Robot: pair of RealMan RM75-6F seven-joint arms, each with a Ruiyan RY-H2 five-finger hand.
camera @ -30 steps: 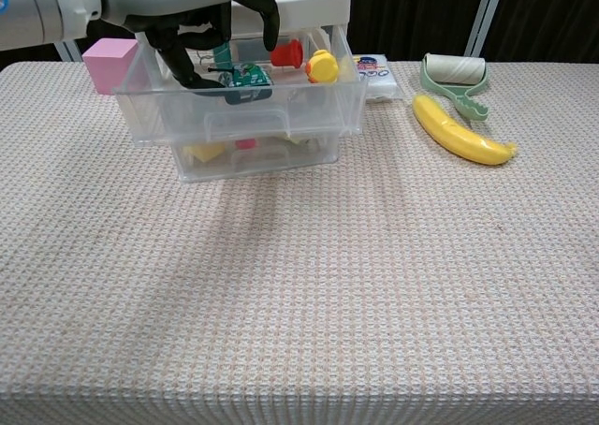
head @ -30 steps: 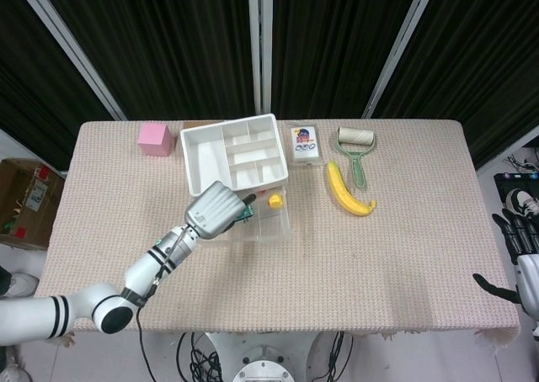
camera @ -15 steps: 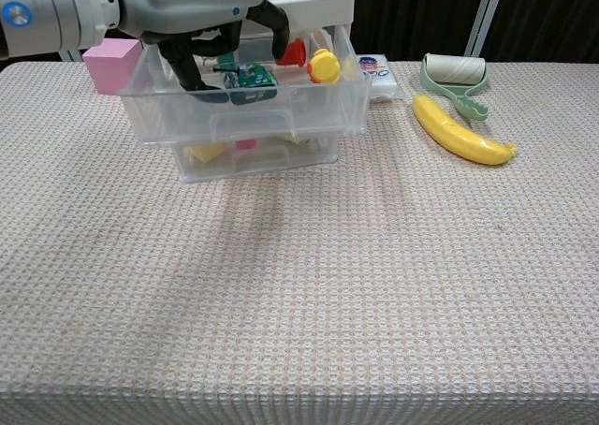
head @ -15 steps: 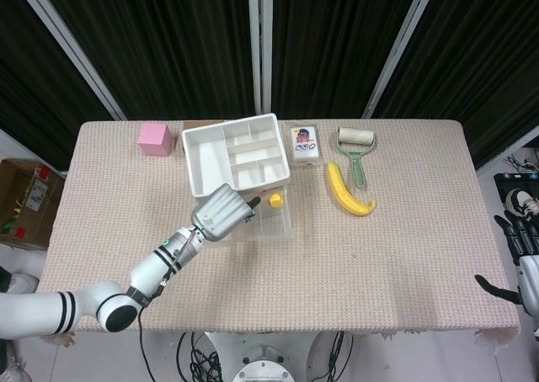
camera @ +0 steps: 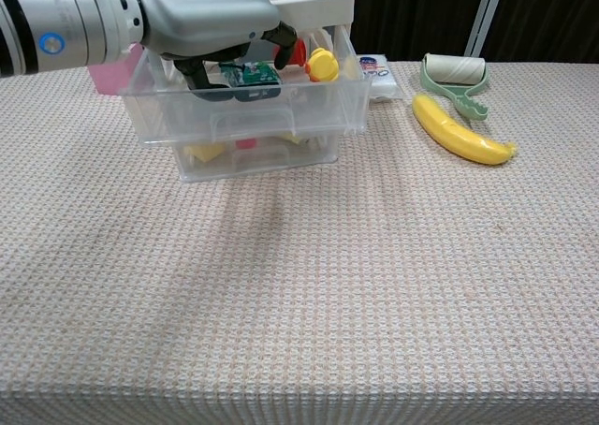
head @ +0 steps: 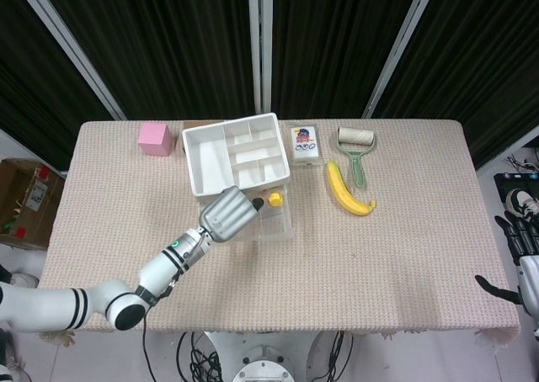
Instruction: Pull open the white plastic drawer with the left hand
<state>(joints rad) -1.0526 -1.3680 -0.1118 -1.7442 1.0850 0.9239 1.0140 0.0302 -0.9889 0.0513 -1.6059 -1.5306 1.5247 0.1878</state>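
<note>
Hooking over the upper drawer (camera: 248,107), the left hand (camera: 211,18) sits above the drawer's open top, dark fingertips (camera: 281,41) curled down inside; whether they actually press the front wall, I cannot tell. The drawer, clear-looking plastic in the chest view, stands near the surface's (head: 404,239) far-left part, under a white divided tray (head: 236,153), and already juts forward past the lower drawer (camera: 253,153). Inside: yellow toy (camera: 323,66), red piece (camera: 292,52), green-labelled item (camera: 251,75).

Risks, as judged:
- The whole unit looks light. A further pull may drag the stack along the surface rather than slide the drawer, since nothing braces it.
- Pulled too far, the drawer could leave its frame and tip, spilling contents.
- The tray on top could shift or slide off if the unit jerks.
- Curled fingers could snag the green-labelled item.

Right hand (head: 514,252) idles at the surface's far right edge, fingers apart, holding nothing. Banana (camera: 459,133), lint roller (camera: 454,74) lie close together, pink block (head: 155,138) close beside the drawer unit.
</note>
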